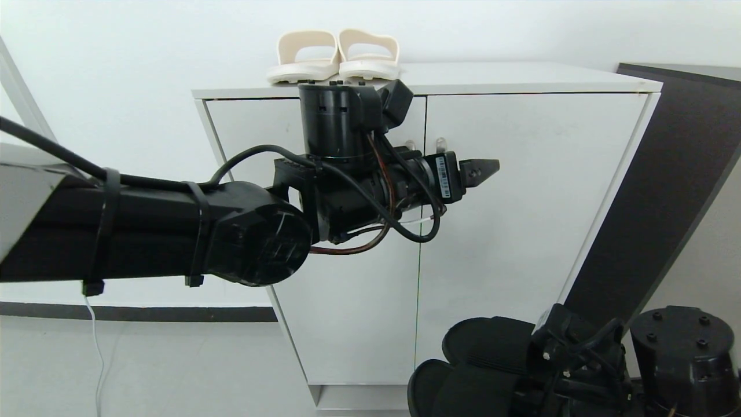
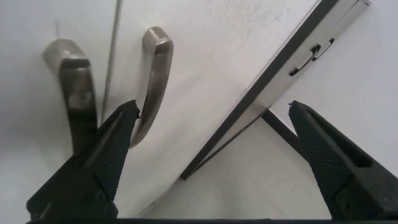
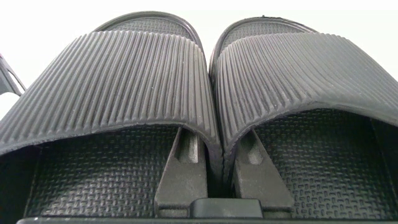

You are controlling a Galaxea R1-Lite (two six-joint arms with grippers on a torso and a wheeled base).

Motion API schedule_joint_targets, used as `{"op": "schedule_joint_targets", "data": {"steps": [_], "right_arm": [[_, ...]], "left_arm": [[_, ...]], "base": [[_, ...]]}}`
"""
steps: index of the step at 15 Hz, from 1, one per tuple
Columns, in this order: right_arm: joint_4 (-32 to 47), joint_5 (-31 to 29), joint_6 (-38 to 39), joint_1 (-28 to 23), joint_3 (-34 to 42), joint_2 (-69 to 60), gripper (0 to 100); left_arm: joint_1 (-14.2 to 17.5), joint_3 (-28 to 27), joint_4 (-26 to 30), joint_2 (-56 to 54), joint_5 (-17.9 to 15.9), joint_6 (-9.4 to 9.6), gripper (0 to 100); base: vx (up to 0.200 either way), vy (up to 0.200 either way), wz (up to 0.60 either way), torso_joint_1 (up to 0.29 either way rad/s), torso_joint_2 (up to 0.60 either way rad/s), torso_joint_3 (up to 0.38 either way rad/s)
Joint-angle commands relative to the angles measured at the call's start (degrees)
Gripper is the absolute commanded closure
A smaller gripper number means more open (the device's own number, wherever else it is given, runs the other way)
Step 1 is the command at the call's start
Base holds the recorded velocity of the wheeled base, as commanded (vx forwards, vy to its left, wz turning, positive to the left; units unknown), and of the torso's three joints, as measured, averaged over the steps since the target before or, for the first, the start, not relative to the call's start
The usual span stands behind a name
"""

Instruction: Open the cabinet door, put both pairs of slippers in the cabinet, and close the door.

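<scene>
1. Left gripper (image 2: 212, 109) is spread wide and holds nothing. One black fingertip (image 2: 121, 121) sits just beside the right door's handle (image 2: 155, 74).
2. I'd centre that curved handle between the fingers before closing, then pull along the door's arc. Smooth brushed metal will likely slip from a glancing grip.
3. Right gripper (image 3: 219, 165), low by the cabinet's foot, pinches the black slippers (image 3: 124, 81) by their adjoining inner walls. They have ribbed straps and pebbled footbeds, probably soft rubber.
4. Cream slippers (image 1: 333, 58), smooth and moulded, rest on top of the matte white cabinet (image 1: 521, 78). Both doors are shut.
</scene>
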Motion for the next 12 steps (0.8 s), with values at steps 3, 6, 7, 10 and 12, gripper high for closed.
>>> {"op": "schedule_joint_targets", "data": {"steps": [3, 6, 7, 10, 12], "right_arm": [[0.0, 0.1, 0.0, 0.1, 0.1, 0.1, 100], [0.0, 0.1, 0.0, 0.1, 0.1, 0.2, 100], [0.1, 0.0, 0.0, 0.1, 0.1, 0.1, 100], [0.1, 0.0, 0.0, 0.2, 0.3, -0.1, 100], [0.1, 0.1, 0.0, 0.7, 0.9, -0.4, 100]], "left_arm": [[0.4, -0.9, 0.0, 1.8, 0.0, -0.01, 0], [0.5, -0.7, -0.1, 1.6, 0.0, -0.1, 100], [0.5, -0.7, -0.1, 1.4, -0.1, -0.1, 100], [0.7, 0.5, -0.1, 0.6, 0.0, -0.19, 100], [0.7, 3.1, -0.3, -0.8, -0.1, -0.19, 100]], "base": [[0.0, 0.0, 0.0, 0.0, 0.0, 0.0], [0.0, 0.0, 0.0, 0.0, 0.0, 0.0], [0.0, 0.0, 0.0, 0.0, 0.0, 0.0], [0.0, 0.0, 0.0, 0.0, 0.0, 0.0], [0.0, 0.0, 0.0, 0.0, 0.0, 0.0]]}}
